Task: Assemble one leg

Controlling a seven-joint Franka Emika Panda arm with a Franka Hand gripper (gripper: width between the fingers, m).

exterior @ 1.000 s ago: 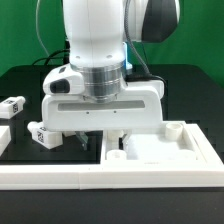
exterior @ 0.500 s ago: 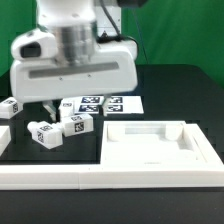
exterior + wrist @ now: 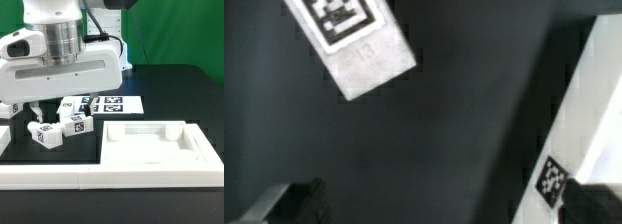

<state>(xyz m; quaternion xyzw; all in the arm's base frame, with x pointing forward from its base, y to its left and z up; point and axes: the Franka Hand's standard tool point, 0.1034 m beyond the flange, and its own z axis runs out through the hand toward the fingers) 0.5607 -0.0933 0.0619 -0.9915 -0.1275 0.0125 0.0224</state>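
Observation:
Two legs, small white blocks with black-and-white tags, lie on the dark table in the exterior view, one [image 3: 45, 133] to the left of the other [image 3: 76, 124]. A third tagged block [image 3: 8, 108] shows partly at the exterior view's left edge. My gripper [image 3: 52, 110] hangs just above and behind the legs, open and empty. In the wrist view one leg [image 3: 358, 45] lies far from the gripper [image 3: 446, 205]. Another white tagged piece [image 3: 585, 120] runs close beside one fingertip [image 3: 599, 203]. Only dark table lies between the fingertips.
The large white tray-like panel [image 3: 155, 150] with a raised rim lies at the exterior view's right. The marker board [image 3: 108, 102] lies behind the legs. A long white rail [image 3: 110, 178] runs along the front. A low white piece [image 3: 3, 137] sits at the left edge.
The arm has moved toward the exterior view's left, from above the panel to above the legs. Panel, marker board and legs are now uncovered. The legs have not moved.

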